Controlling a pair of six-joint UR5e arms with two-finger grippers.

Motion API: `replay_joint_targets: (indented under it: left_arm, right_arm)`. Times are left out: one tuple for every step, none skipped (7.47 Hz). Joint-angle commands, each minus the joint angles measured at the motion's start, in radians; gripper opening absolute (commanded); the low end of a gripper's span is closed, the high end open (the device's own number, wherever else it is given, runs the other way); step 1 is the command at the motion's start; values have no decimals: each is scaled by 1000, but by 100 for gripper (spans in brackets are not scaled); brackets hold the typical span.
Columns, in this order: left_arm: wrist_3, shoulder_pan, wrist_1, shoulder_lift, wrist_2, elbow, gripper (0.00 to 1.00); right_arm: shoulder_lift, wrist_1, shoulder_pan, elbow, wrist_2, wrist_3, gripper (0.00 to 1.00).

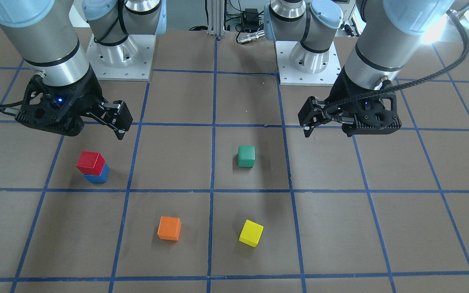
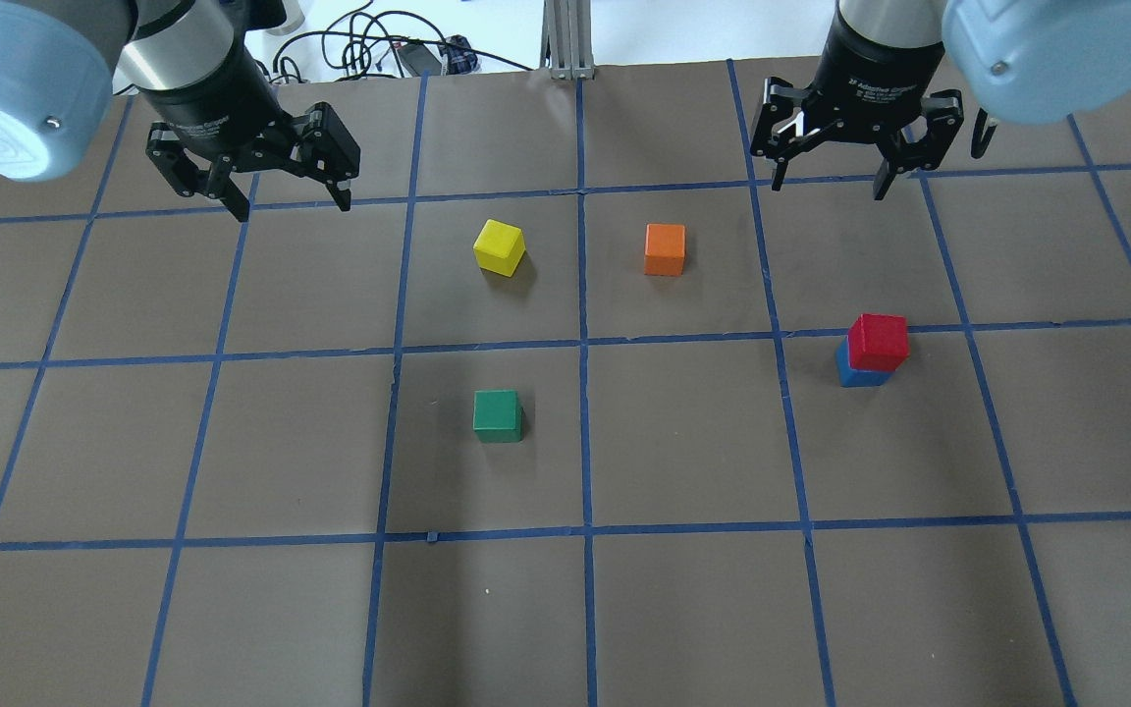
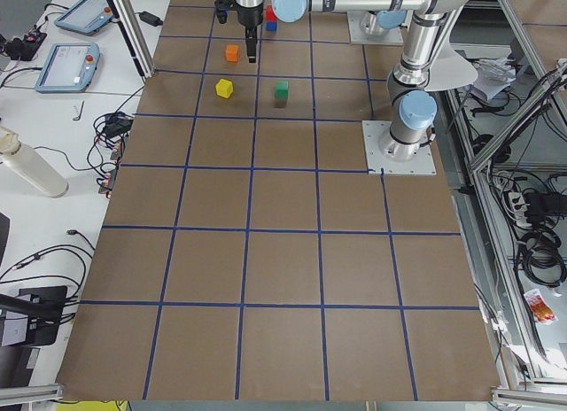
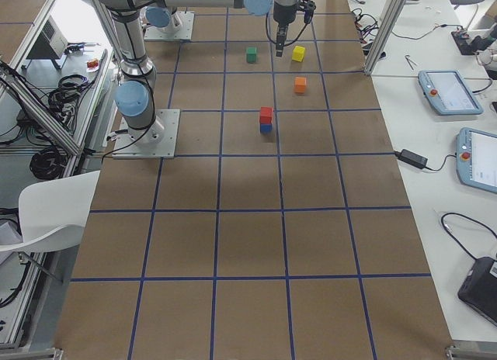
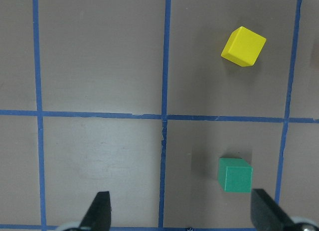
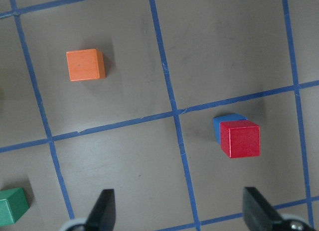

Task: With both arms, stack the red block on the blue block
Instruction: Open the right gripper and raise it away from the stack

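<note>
We see the red block [image 1: 91,162] resting on top of the blue block [image 1: 98,177]. It is turned a little and set slightly off square, so one edge of blue shows beneath it. The pair stands well apart from the green block [image 2: 497,415], on the robot's right of it.

The right gripper [image 2: 829,185] hangs raised over the table [image 2: 683,609] on that same side of the green block, its fingers spread apart and holding nothing. In the right wrist view the stack lies below and ahead of it, between the lines of the two fingers and closer to one of them. The left gripper [image 2: 293,206] hangs on the other side of the green block, also spread wide and empty, well apart from the stack.

The right arm is clearly the nearer one to the stack. The blocks are cubes, so we find no long axis to align with. We judge the stacking done, and any correction of the small offset would fall to the right arm.

The orange block [image 2: 665,249] and the yellow block [image 2: 499,245] lie apart from the green block and from the stack
</note>
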State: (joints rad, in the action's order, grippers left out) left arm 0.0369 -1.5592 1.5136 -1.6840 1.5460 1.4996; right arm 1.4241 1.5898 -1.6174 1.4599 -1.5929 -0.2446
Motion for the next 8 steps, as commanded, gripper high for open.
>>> replay_joint_targets:
  left_arm:
    - [0,-1,2,4,0,2,100]
    - [-2,-1,0,3,0,-1,100]
    - [0,-1,0,3,0,1,100]
    - [0,-1,0,3,0,2,100]
    - [0,-1,0,1,-1,2,100]
    - [-2,1,0,1,0,-2,100]
    - [0,1,0,3,0,-7,100]
    - [0,-1,0,3,0,1,100]
  right_arm:
    - [-10,-19,-7,5,8,-7,90]
    - [-13,-14,-6,4,20,-4,90]
    - [-13,-13,-7,2,22,-5,90]
    - [-13,-2,-6,0,22,-7,90]
    - [-10,-2,-7,-3,22,-7,91]
    - [-13,1,-7,-4,22,-5,91]
    - [-13,22,-7,3,19,-7,91]
    - [-13,22,-7,2,21,-7,91]
